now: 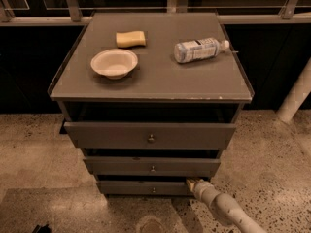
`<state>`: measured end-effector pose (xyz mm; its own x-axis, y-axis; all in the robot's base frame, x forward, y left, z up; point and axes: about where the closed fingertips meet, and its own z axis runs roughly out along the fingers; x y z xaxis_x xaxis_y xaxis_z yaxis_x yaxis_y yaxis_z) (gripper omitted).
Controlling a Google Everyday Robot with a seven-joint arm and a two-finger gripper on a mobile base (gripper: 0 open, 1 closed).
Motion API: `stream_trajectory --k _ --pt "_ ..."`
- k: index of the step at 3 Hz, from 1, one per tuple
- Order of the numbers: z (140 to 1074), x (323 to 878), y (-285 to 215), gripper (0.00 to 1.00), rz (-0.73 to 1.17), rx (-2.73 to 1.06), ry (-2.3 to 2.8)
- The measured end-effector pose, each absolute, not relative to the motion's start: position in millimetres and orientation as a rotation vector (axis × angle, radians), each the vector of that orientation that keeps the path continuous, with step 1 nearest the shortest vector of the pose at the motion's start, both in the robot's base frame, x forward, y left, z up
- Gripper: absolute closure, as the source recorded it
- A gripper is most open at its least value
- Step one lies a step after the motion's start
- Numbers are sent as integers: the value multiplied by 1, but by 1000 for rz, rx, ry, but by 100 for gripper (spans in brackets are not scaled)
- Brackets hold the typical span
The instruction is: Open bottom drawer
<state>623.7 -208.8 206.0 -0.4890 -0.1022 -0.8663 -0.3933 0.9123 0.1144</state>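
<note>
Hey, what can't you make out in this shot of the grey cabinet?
Camera view:
- Gripper at the bottom drawer's right end: contact unclear, too dark.
- Drawer insides: hidden under the cabinet top, in shadow.
- Bottle label: too small.
- Arm: cut off by the bottom edge.

Warm, dim light falls from above onto the cabinet top [160,76], leaving the background black, deep shadow in the gaps above each drawer front, the bottom drawer [131,187] dimmest, and a pale sheen on the gripper [193,183] at that drawer's right end.
</note>
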Motion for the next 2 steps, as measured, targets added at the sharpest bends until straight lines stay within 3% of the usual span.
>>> stream_trajectory --k 2 --pt "189 644 -222 100 322 -298 2081"
